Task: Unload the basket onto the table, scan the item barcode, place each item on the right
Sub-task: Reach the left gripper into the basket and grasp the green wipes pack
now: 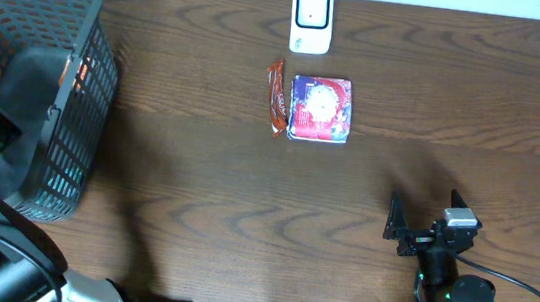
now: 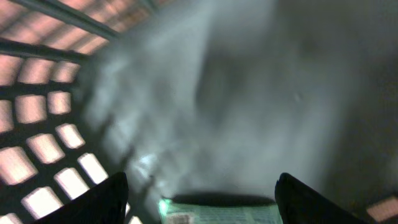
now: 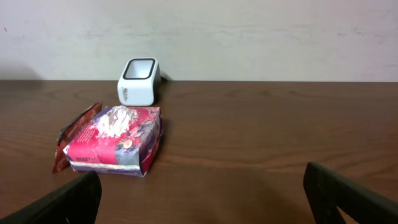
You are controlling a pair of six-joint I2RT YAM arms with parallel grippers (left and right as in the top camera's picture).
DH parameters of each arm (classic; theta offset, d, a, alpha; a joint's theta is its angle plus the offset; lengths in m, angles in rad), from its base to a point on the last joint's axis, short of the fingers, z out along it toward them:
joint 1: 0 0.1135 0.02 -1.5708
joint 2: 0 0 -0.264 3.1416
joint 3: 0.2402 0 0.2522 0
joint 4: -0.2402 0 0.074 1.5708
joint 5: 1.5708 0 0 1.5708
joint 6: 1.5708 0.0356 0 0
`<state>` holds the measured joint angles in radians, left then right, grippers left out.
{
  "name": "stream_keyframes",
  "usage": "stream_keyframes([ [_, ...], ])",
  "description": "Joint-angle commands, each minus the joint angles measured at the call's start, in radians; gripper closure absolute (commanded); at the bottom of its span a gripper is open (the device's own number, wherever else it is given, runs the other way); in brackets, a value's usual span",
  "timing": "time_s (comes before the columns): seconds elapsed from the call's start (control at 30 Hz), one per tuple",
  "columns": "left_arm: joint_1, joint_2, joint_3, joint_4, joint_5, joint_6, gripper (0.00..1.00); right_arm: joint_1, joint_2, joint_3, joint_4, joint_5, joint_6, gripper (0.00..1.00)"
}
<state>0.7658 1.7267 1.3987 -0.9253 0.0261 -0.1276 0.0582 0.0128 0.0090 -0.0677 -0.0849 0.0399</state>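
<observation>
- Down in the basket (image 1: 101, 83), left gripper (image 2: 202, 182): jaws wide apart, clamped on nothing. Its camera view is blurred.
- Green pack (image 2: 217, 211) lies low between the fingers (image 2: 106, 202), with a white label showing. There is a gap on the left finger's side; the right side is too blurred to tell.
- Basket mesh is all around it, with pinkish light coming through the holes on the left.
- From overhead, the basket sits at the left end of the table (image 1: 195, 193). The left arm reaches into it and the gripper itself is hidden there.
- Right gripper (image 1: 425, 226): jaws spread fully, nothing between them. It is at the near right part of the table, over bare wood, pointing at the far edge.
- Ahead and left of it, well apart, the red pack (image 1: 321, 108) lies flat mid-table, printed face up.
- Bar (image 1: 276, 96) in a red-brown wrapper lies just beside the pack on its left, lengthwise along it. Can't tell if they touch.
- Scanner (image 1: 311, 20), a white box with a dark-framed window, stands behind the pack at the far edge, apart from it and close to the wall (image 3: 249, 31).
- No barcode is readable on either pack or the bar at this size.
</observation>
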Motion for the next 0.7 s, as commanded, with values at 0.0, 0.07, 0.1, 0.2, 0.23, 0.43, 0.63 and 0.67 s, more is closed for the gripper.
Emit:
stream_keyframes([
  [0.0,0.000,0.016,-0.003,-0.036,0.136,0.068,0.24,-0.005,-0.002,-0.003,-0.003,0.004,-0.011,0.01],
  [0.07,0.000,0.018,-0.003,-0.065,0.140,0.068,0.24,-0.005,-0.002,-0.003,-0.003,0.004,-0.011,0.01],
  [0.1,0.000,0.018,-0.003,-0.078,0.141,0.068,0.23,-0.005,-0.002,-0.003,-0.003,0.004,-0.011,0.01],
  [0.2,0.000,0.018,-0.003,-0.130,0.146,0.067,0.22,-0.005,-0.002,-0.003,-0.003,0.004,-0.011,0.01],
  [0.23,0.001,0.018,-0.003,-0.145,0.146,0.067,0.22,-0.005,-0.002,-0.003,-0.003,0.004,-0.011,0.01],
  [0.43,0.000,0.018,-0.003,-0.206,0.147,-0.089,0.07,-0.005,-0.002,-0.003,-0.003,0.004,-0.011,0.01],
  [0.63,0.000,0.018,-0.004,-0.259,0.146,-0.178,0.02,-0.005,-0.002,-0.003,-0.003,0.004,-0.011,0.01],
  [0.67,0.000,0.018,-0.006,-0.260,0.147,-0.199,0.02,-0.005,-0.002,-0.003,-0.003,0.004,-0.011,0.01],
])
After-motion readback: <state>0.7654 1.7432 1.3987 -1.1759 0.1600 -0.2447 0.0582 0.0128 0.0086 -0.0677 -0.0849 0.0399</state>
